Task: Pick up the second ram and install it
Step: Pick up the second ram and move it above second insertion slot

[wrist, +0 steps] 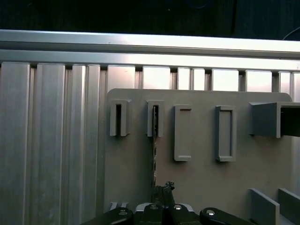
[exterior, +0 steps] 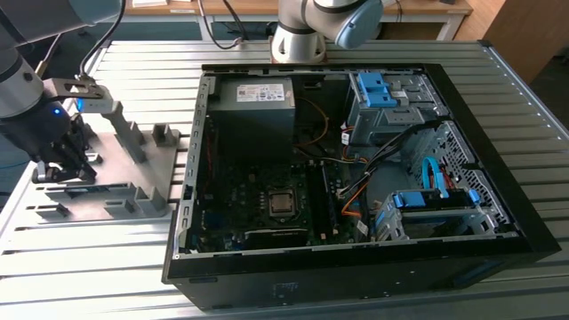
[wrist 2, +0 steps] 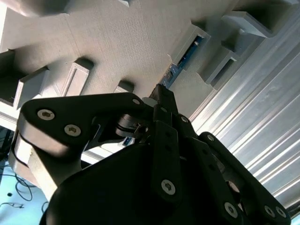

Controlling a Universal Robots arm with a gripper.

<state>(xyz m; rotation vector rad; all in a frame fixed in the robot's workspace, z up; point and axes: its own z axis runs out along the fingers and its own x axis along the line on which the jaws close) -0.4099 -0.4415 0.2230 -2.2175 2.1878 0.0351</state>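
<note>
The second ram (wrist: 154, 150) is a thin dark stick standing on edge on the grey fixture plate (wrist: 201, 183), with its far end in a slotted block (wrist: 155, 119). In the second wrist view its blue-green board (wrist 2: 181, 62) shows in that block. My gripper (wrist: 161, 189) has its black fingers (wrist 2: 165, 101) drawn together, empty, just over the near end of the stick. In the exterior view the gripper (exterior: 62, 175) sits low over the fixture plate (exterior: 116, 157) at that view's left, beside the open computer case (exterior: 356, 167).
The case lies open on a ribbed aluminium table (exterior: 524, 113), showing the motherboard (exterior: 266, 200), a power supply (exterior: 253, 107) and blue drive brackets (exterior: 427, 200). Upright grey blocks (exterior: 129, 133) rise from the fixture plate near the gripper. A second arm's base (exterior: 298, 40) stands behind the case.
</note>
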